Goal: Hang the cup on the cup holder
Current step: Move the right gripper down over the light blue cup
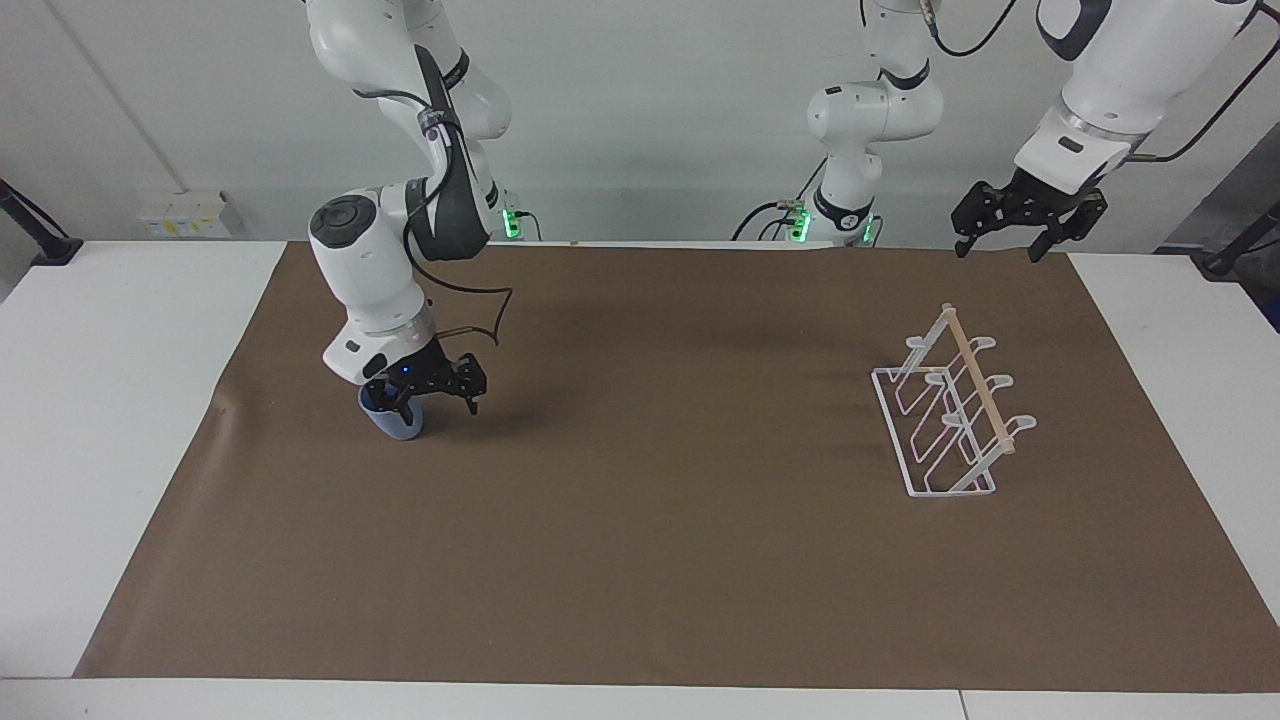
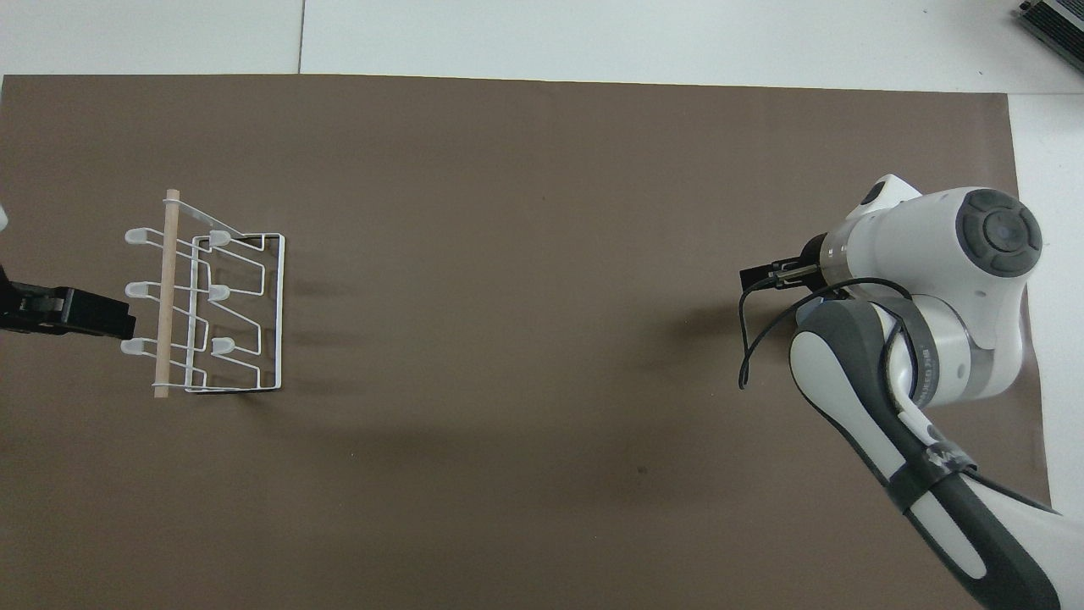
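The light-blue cup (image 1: 397, 426) stands upright on the brown mat toward the right arm's end of the table. My right gripper (image 1: 430, 392) is down at the cup's rim, open, with one finger at the cup's mouth and the other beside the cup toward the table's middle. In the overhead view the right arm hides the cup; only the right gripper's tip (image 2: 762, 276) shows. The white wire cup holder (image 1: 948, 420) with its wooden dowel stands toward the left arm's end, also seen in the overhead view (image 2: 222, 298). My left gripper (image 1: 1003, 245) waits open, raised above the mat's edge.
A brown mat (image 1: 660, 560) covers most of the white table. The left gripper (image 2: 102, 315) hangs beside the holder's pegs in the overhead view. A black cable (image 2: 749, 339) loops off the right wrist.
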